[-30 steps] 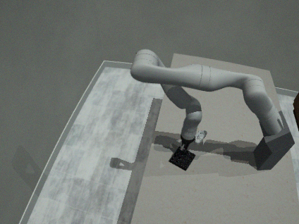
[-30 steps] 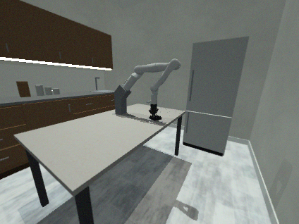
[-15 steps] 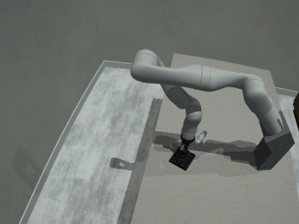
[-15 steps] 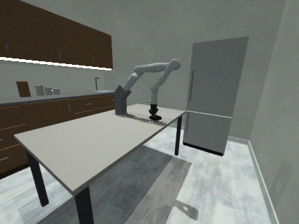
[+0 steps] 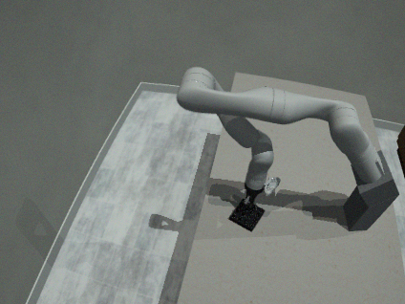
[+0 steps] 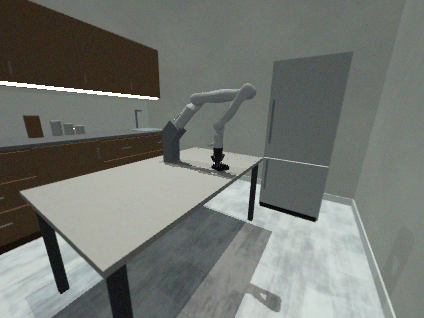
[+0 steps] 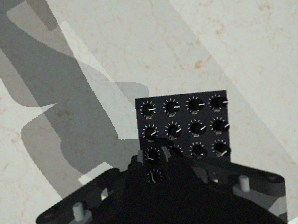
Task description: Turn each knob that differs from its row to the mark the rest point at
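Black two-finger gripper: fingers partly closed, narrow gap, nothing gripped. Fingertips stand on either side of a small round black knob with a white line, in the leftmost column, third row from the top in the wrist view; contact cannot be told.

Square black knob box: directly below the fingers, on the beige tabletop. Wrist view alone resolves its white rings and pointer lines; gripper body hides part of the two lower rows. Exterior view alone gives the grey refrigerator, well beyond the fingers, and brown wooden wall cabinets.

Writing: tiny pale names beneath upper-row knobs, upright in wrist view, too blurred to read. Brands: none legible.

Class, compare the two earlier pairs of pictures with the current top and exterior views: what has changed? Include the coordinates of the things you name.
Nothing has visibly moved between them. The arm (image 5: 267, 102) (image 6: 215, 96), the gripper (image 5: 247, 200) (image 6: 218, 164) and the knob box (image 5: 246, 218) (image 6: 222, 168) (image 7: 185, 116) look the same in place and pose. Any small turn of a knob is too fine to tell there.
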Tool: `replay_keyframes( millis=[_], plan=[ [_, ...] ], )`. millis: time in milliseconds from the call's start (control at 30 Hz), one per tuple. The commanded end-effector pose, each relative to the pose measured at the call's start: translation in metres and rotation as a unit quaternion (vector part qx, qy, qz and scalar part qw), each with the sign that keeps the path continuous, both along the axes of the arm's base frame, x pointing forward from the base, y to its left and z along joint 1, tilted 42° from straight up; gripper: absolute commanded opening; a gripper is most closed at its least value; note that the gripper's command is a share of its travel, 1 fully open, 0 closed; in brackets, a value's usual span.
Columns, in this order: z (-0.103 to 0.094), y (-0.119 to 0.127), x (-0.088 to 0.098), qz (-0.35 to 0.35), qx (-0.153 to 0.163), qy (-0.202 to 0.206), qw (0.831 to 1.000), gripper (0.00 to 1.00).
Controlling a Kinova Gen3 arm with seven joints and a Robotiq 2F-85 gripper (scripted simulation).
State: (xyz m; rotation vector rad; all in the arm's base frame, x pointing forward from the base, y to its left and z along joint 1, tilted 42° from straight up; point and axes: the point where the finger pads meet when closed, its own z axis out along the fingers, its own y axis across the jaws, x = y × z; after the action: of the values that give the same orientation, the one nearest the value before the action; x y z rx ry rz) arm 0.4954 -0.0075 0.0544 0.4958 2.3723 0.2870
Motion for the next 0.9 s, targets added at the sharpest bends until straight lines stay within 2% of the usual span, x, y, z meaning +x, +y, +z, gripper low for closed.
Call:
replay_keyframes(
  millis=[0, 267, 633, 867],
  plan=[
    [0.0, 0.0, 0.0, 0.0, 0.0, 0.0, 1.0, 0.19],
    [0.004, 0.0, -0.003, 0.0, 0.0, 0.0, 1.0, 0.19],
    [0.025, -0.002, -0.022, 0.0, 0.0, 0.0, 1.0, 0.19],
    [0.028, -0.003, -0.025, 0.0, 0.0, 0.0, 1.0, 0.19]
  ],
)
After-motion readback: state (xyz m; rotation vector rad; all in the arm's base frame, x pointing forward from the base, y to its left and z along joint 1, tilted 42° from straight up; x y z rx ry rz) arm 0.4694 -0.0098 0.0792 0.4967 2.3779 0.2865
